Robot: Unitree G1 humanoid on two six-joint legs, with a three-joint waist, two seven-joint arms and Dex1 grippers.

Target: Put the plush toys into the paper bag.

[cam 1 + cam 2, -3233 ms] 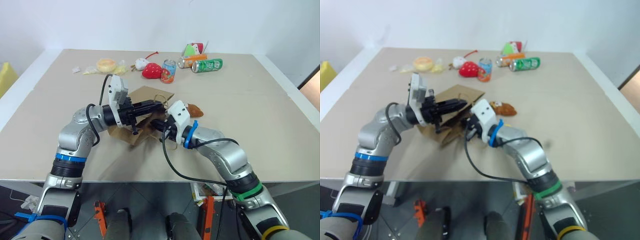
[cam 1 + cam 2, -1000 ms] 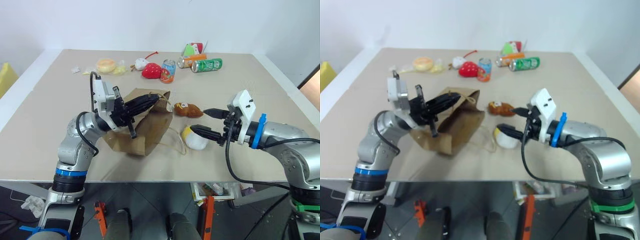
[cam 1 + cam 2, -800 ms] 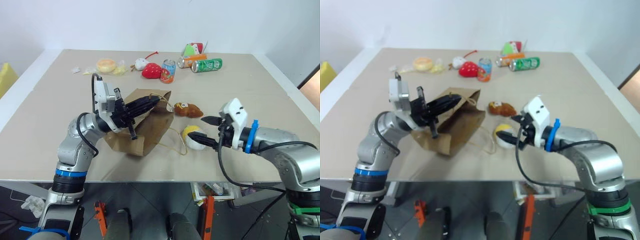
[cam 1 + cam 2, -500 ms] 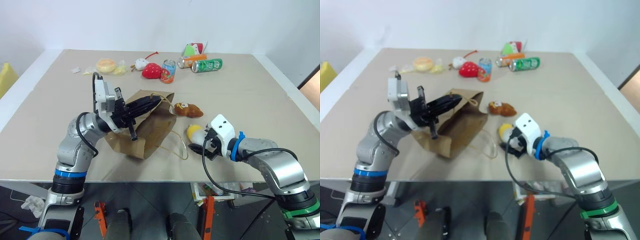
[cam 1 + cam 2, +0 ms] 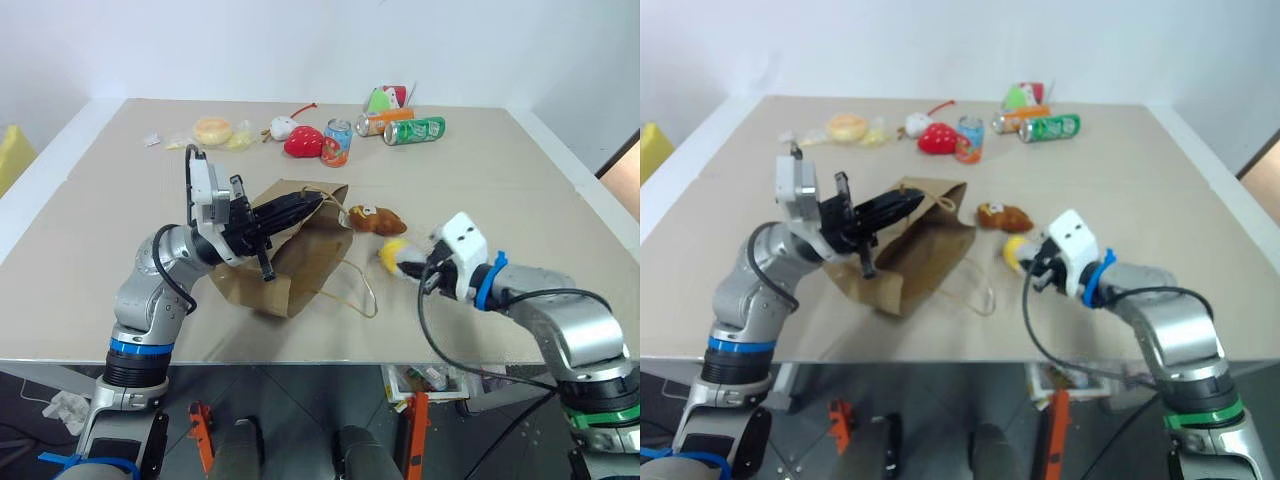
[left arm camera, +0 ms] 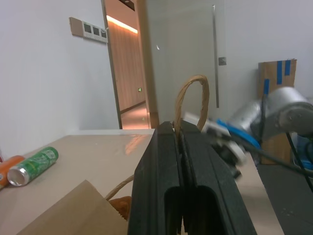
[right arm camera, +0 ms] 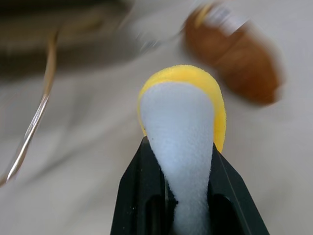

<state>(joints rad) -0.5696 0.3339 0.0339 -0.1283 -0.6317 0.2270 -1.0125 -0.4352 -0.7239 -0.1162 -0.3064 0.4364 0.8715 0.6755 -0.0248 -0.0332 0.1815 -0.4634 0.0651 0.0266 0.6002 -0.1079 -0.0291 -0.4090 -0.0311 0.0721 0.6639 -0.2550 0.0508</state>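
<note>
The brown paper bag [image 5: 290, 262] lies on the table with its mouth facing right. My left gripper [image 5: 303, 205] is shut on one cord handle [image 6: 191, 96] and holds the bag's top edge up. The other handle [image 5: 358, 290] trails loose on the table. The white plush toy [image 7: 179, 117] with a yellow patch is squeezed between the fingers of my right gripper [image 5: 408, 263], right of the bag's mouth and close to the tabletop. The brown plush toy [image 5: 378, 220] lies just behind it, near the mouth.
At the back of the table [image 5: 530, 200] stand a red strawberry plush [image 5: 303, 143], a small white toy with a red cord [image 5: 283, 127], an upright can [image 5: 336, 142], two lying cans [image 5: 414, 130], a round orange item [image 5: 212, 130] and a red-green pack [image 5: 386, 98].
My right gripper, open a second ago, came in around the white plush toy and shut on it; the toy shifted a little to the right. The left gripper and bag stayed put.
</note>
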